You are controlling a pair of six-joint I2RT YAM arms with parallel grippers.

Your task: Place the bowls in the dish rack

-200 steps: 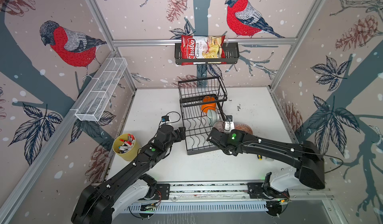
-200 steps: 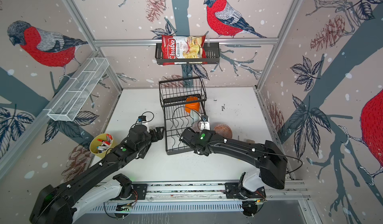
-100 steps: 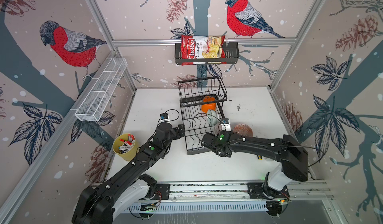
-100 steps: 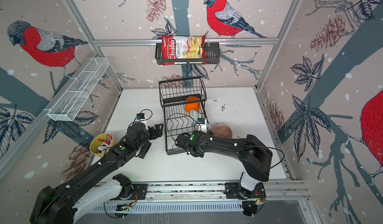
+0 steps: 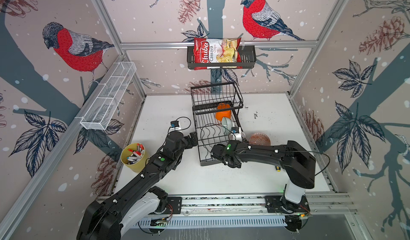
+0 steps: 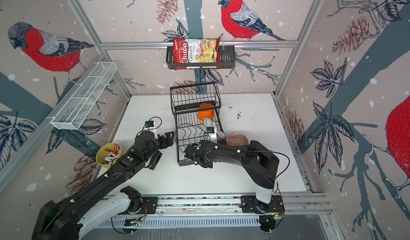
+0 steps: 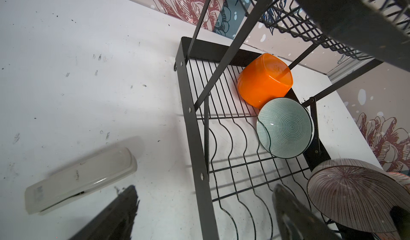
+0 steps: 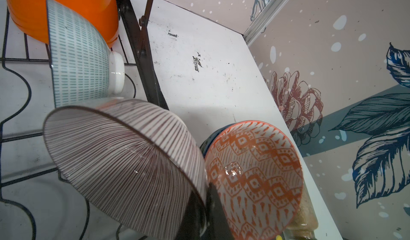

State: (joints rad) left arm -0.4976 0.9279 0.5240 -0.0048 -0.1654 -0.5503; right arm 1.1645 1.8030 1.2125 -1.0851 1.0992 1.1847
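Two pincers sit at the near end of the dish rack [image 5: 216, 99], one on each side. Well to the left of the left pincer [image 5: 192, 140], a yellow cup of pens [image 5: 133, 161] stands on the white table [image 5: 221, 179]. The left pincer hangs just outside the rack's left edge with its jaws spread wide and nothing between them. Past it, inside the rack, an orange bowl [image 7: 264, 81] lies tipped over under the raised basket. A pale mint bowl [image 7: 285, 127] stands on its rim in the wavy wires right in front of the orange one. At the right pincer [image 8: 205, 207], a brown-striped bowl [image 8: 124, 156] hangs tilted over the rack's right edge, and this pincer is clamped tight on its rim. Whether that bowl touches the wires cannot be told. Just to the right of this pincer, outside the rack, a red-patterned bowl [image 8: 255, 174] rests upright, with the rim of a dark bowl [image 8: 209, 139] showing from behind it.
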